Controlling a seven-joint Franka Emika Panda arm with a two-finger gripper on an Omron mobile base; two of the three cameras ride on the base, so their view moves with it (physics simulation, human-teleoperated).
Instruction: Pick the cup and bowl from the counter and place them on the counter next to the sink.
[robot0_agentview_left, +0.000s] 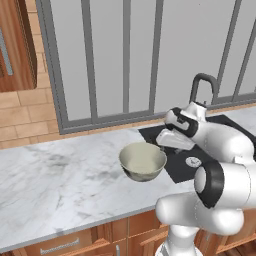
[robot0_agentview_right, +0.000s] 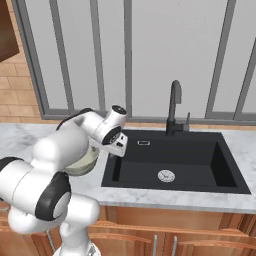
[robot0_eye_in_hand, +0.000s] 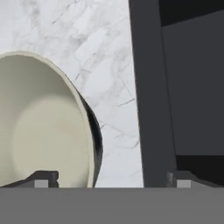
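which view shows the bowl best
The left base view: the whole bowl sits unblocked on the marble counter beside the sink, rim and cream inside clear. The hand view crops it at the left edge. In the right base view the arm hides most of it.

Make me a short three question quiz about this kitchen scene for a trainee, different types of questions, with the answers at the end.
1. True or false: the bowl sits on the counter beside the sink.
2. The gripper has its jaws: A) clamped on the bowl's rim, B) spread apart, C) shut on the faucet.
3. What colour is the inside of the bowl?

Key: 1 true; 2 B; 3 pale cream.
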